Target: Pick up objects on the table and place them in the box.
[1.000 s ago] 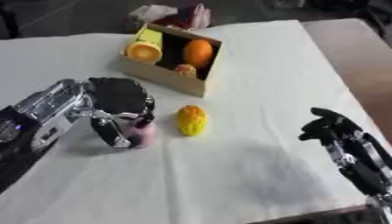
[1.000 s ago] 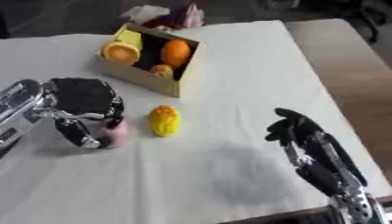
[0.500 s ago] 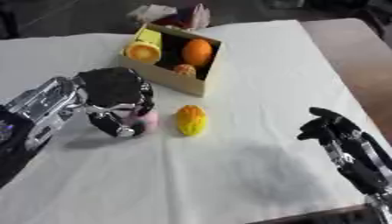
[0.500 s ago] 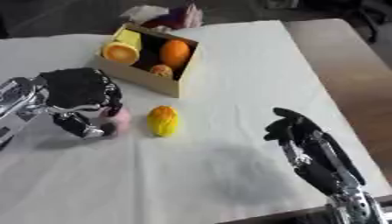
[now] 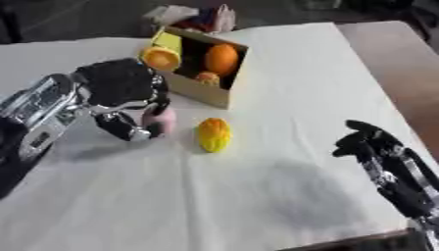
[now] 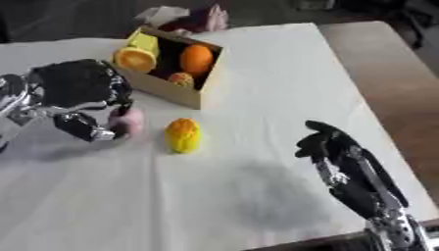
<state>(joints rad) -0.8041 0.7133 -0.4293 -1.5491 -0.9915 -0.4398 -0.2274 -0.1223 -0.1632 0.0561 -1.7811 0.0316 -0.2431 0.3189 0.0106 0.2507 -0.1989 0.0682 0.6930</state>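
Across the white-covered table [image 5: 283, 73], a cardboard box [image 5: 199, 88] stands toward the far side, its open top showing an orange [image 5: 221, 59], a yellow-and-orange cup-like thing [image 5: 162, 55] and a smaller orange fruit [image 5: 207, 78] inside. At the lower right the right hand [image 6: 330, 147] rests idle, fingers relaxed and apart, holding nothing. On the left, the left hand [image 5: 120, 90] has its fingers [image 5: 158, 103] curled around a pink object [image 5: 160, 120], which sits just in front of the box; whether it touches the table cannot be told. Just beside it, on the cloth, lies a yellow fruit-like object [image 5: 212, 134]. Behind the box lies crumpled pale and dark material [image 5: 193, 13].
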